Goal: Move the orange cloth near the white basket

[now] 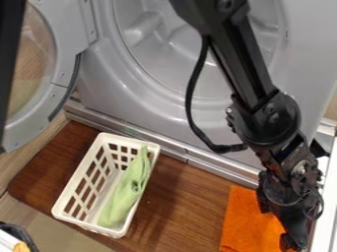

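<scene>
At the wooden board's (178, 206) right edge, the gripper (294, 242) hangs by the orange cloth (245, 221), probably to grasp it; jaw spread unclear.

Can't see all of cloth (242, 216): partly behind gripper (295, 243), cut by bottom edge. Lose door (66, 29) past left edge, arm (242, 66) and washer (102, 86) past top.

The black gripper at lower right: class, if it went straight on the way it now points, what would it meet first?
The gripper would probably meet the orange cloth first, near the cloth's right side, though its height above is unclear.
</scene>
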